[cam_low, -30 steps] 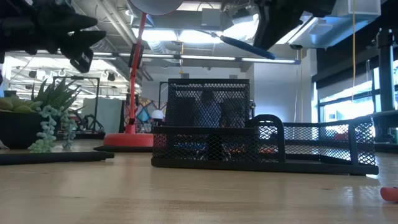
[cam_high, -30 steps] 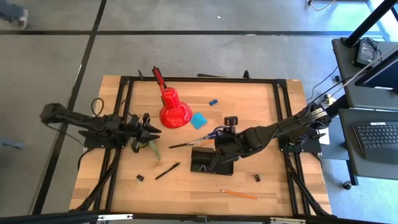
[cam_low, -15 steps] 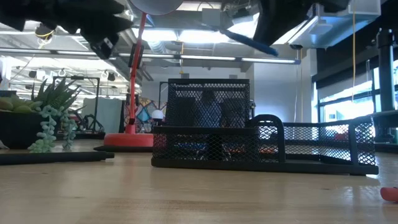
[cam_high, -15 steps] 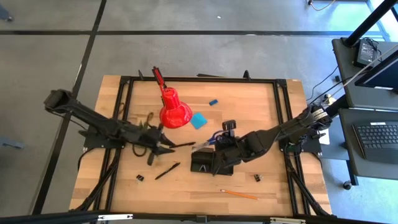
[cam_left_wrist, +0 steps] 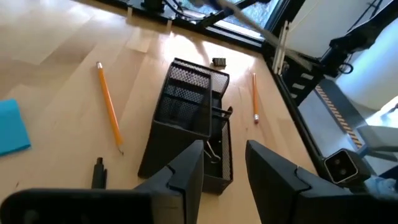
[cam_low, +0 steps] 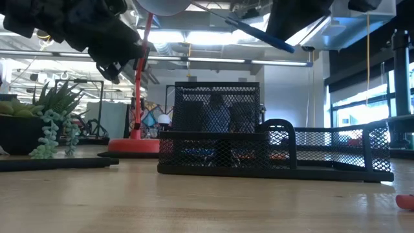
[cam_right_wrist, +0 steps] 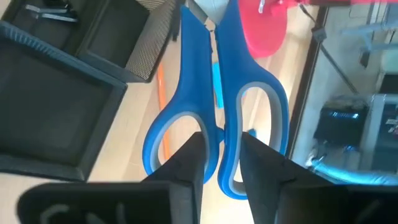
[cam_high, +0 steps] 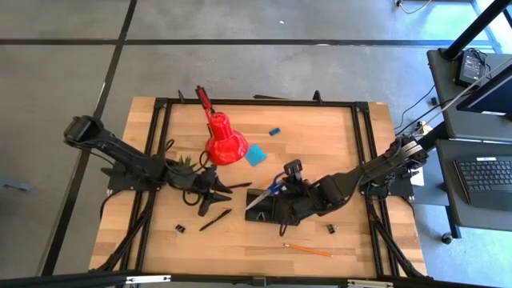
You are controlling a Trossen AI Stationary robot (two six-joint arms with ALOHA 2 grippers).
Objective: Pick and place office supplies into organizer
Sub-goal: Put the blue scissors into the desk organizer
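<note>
Since a second ago the right gripper [cam_high: 282, 192], pinching the scissors [cam_right_wrist: 214, 106], has reached the organizer [cam_high: 276, 210]; left gripper [cam_high: 214, 194] spread; most supplies remain out.

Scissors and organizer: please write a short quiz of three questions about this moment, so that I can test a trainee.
1. True or false: the left gripper is holding a pen.
2. What does the right gripper hold? A) a pencil B) the scissors C) an eraser
3. Fill in: in the low view the scissors hang in the air above the ____.

Key
1. False: its fingers are apart and nothing is between them.
2. B: the fingers are shut on the blue handles.
3. organizer.
</note>
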